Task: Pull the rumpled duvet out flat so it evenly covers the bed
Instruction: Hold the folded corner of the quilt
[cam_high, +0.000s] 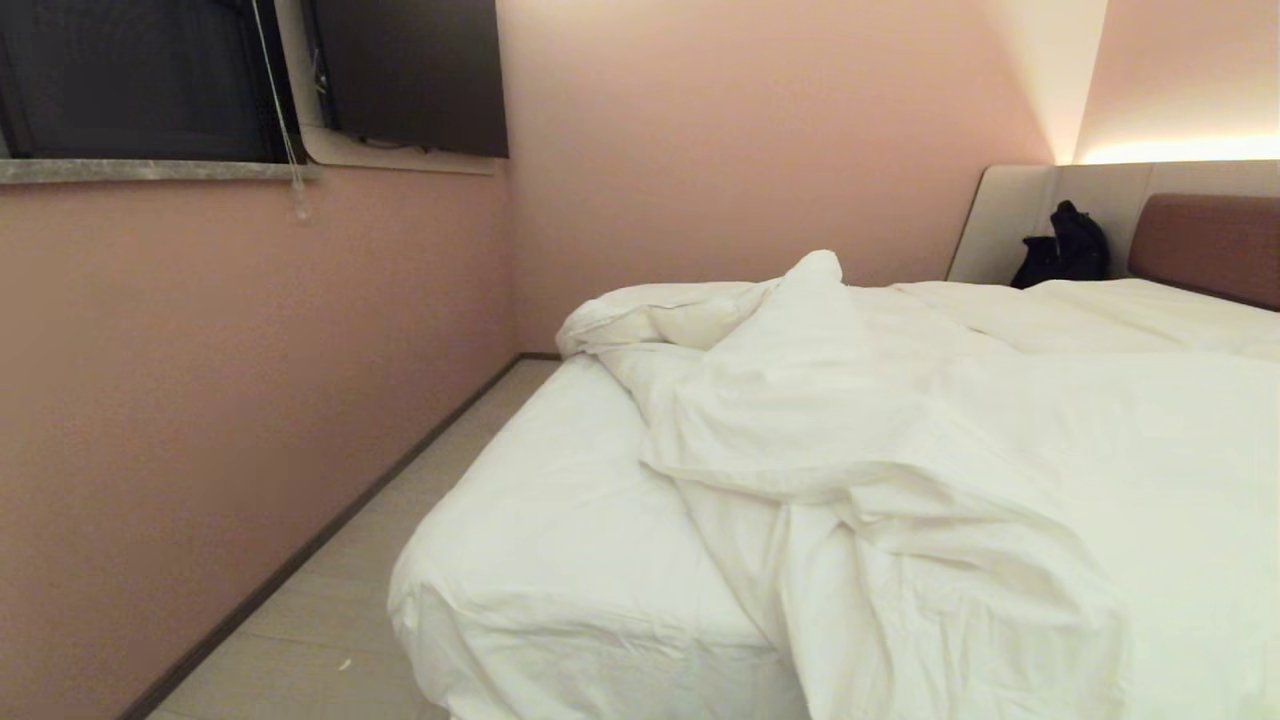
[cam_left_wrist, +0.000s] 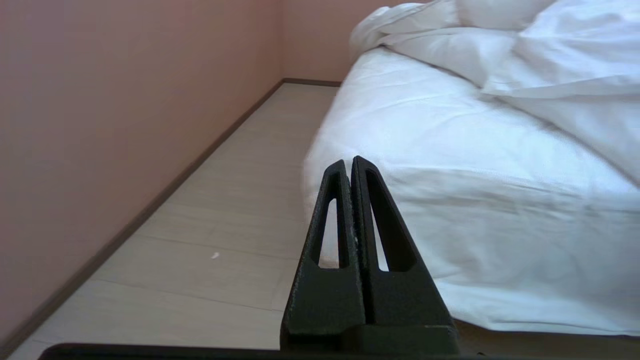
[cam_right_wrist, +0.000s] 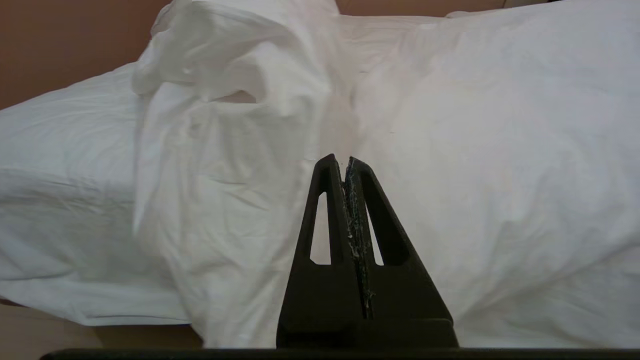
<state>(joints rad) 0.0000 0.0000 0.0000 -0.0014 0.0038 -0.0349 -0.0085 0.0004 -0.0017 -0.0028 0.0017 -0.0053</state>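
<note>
Here both grippers — left gripper (cam_left_wrist: 348, 165), right gripper (cam_right_wrist: 340, 162) — hold level, pressed closed.

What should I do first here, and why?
Probably open the right claw and reach for the folded-back duvet edge ahead of it: both claws are shut and empty, and the bed's left side lies bare. The left claw faces only sheet.

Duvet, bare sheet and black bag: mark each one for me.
duvet (cam_high: 900, 420), head view, on its rumpled middle.
sheet (cam_high: 560, 500), head view, on the uncovered strip beside the duvet.
black bag (cam_high: 1068, 245), head view, on its body by the headboard.
</note>
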